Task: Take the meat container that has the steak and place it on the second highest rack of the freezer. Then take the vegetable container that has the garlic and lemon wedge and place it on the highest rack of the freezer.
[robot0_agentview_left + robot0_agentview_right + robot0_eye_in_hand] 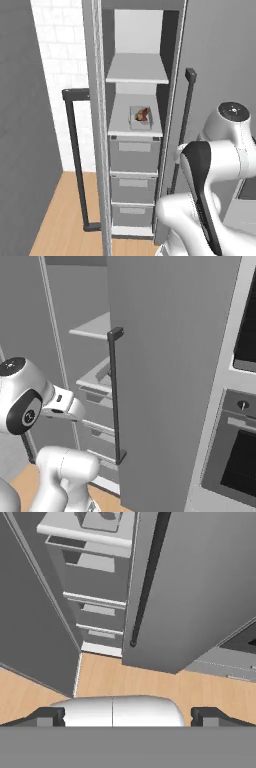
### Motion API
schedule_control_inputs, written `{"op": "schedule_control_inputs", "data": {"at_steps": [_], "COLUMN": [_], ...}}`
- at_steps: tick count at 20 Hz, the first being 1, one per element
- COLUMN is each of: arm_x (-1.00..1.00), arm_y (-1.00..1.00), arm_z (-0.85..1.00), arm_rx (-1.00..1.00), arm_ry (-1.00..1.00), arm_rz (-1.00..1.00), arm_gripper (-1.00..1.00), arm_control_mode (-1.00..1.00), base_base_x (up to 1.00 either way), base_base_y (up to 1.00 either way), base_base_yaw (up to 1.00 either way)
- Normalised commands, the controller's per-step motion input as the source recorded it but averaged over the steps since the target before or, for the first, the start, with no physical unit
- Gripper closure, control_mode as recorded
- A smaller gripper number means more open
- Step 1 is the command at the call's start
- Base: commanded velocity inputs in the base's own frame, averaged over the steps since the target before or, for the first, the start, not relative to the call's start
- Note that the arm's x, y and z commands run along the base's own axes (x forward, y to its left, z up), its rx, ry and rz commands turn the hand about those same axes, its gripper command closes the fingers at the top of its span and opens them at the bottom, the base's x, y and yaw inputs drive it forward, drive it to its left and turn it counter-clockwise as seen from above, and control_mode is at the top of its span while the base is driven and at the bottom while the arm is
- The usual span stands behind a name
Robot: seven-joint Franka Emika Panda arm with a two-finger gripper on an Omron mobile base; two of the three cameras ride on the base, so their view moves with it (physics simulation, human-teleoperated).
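On the freezer's (135, 150) second-highest rack sat the meat container (141, 118), as the task asks, so my tool (128, 717) hung wide and empty.

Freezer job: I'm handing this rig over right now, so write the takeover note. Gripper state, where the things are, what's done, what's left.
Gripper: open, empty, pulled back from the freezer and looking down at the floor in front of it.
Freezer door open. The meat container with the steak sits on the lower of the two visible shelves, just above the drawers.
Done: apparently the meat step, if that shelf is the second highest rack.
Left: fetch the vegetable container with the garlic and lemon wedge, and set it on the highest rack.
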Motion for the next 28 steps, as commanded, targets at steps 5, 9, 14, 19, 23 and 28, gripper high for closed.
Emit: {"op": "schedule_control_inputs", "data": {"at_steps": [5,9,14,19,23,28], "arm_x": [0.00,0.00,0.00,0.00,0.00,0.00], "arm_y": [0.00,0.00,0.00,0.00,0.00,0.00], "arm_z": [0.00,0.00,0.00,0.00,0.00,0.00], "arm_rx": [0.00,0.00,0.00,0.00,0.00,0.00], "arm_ry": [0.00,0.00,0.00,0.00,0.00,0.00], "arm_rz": [0.00,0.00,0.00,0.00,0.00,0.00], "arm_gripper": [-1.00,-1.00,-1.00,-1.00,-1.00,-1.00], "arm_control_mode": [1.00,1.00,1.00,1.00,1.00,1.00], "base_base_x": [-0.13,0.20,0.21,-0.07,0.06,0.00], "base_base_y": [-0.85,-1.00,-1.00,-1.00,-1.00,-1.00], "base_base_yaw": [-0.35,-0.29,-0.30,-0.27,-0.13,-0.02]}}
